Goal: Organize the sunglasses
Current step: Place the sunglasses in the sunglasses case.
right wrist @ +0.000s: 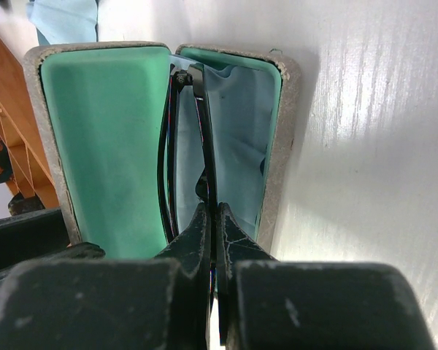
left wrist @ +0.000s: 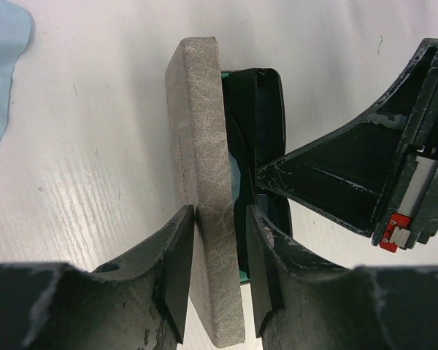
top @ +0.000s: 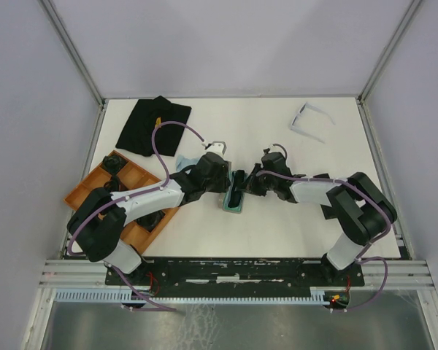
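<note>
Closest to the right wrist camera is the right claw (right wrist: pixel 209 222), fully closed, with its two tips pinching the thin frame of the black sunglasses (right wrist: pixel 165 168). This pair stands on its edge inside the open grey case (right wrist: pixel 287 146), between the green-lined half and the half where a light blue cloth (right wrist: pixel 237 124) is lying. The left claw (left wrist: pixel 219 219) has its jaws only partly apart, one on each face of the raised grey lid, and it seems to hold the lid so that the case does not fall shut. The case rests on the white surface (top: pixel 277 226) between the two arms, near the middle. The other pair, the pale lavender glasses (top: pixel 310 120), lies with its arms unfolded at the far right of the surface, well apart from both claws. An orange tray (top: pixel 95 191) and a black cloth (top: pixel 153 124) are on the left side. I judge that the step in hand is placing the black pair into its case. The next move asks the right claw to let go and draw straight out without dragging the frame or the cloth, so that the lid can be closed.
</note>
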Action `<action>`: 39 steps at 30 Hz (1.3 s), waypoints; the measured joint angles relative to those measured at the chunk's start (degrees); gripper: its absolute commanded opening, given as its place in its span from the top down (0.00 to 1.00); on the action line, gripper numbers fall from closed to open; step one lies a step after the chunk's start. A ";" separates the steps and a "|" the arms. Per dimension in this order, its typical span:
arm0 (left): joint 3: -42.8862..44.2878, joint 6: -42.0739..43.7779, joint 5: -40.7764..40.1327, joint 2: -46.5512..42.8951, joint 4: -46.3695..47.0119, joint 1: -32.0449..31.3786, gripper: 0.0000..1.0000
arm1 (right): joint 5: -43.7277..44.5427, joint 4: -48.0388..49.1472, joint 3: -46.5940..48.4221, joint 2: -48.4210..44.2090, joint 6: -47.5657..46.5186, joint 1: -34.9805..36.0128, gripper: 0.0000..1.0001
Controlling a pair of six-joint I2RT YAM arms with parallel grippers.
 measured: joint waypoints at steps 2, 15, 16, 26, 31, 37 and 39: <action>0.00 0.00 0.00 0.00 0.00 0.00 0.59 | -0.39 0.57 0.17 0.76 0.11 0.00 1.00; 0.00 0.68 1.03 0.00 0.02 0.02 0.60 | -2.19 2.78 1.68 4.61 1.07 0.26 0.97; 0.00 0.85 1.05 0.00 0.02 0.02 0.60 | -2.23 2.82 1.79 4.76 1.07 0.26 0.94; 0.00 1.99 1.03 0.00 0.00 0.07 0.60 | -1.68 0.20 3.58 5.38 -1.60 0.37 0.73; 0.00 2.05 0.94 0.00 0.00 0.07 0.60 | -0.79 -3.10 5.66 5.22 -3.82 0.39 0.67; 0.00 2.05 0.90 0.00 0.00 0.07 0.60 | 0.98 -9.01 7.65 3.02 -6.99 0.52 0.58; 0.00 2.05 0.92 0.00 0.00 0.07 0.60 | 2.03 -10.97 8.11 1.75 -8.26 0.52 0.58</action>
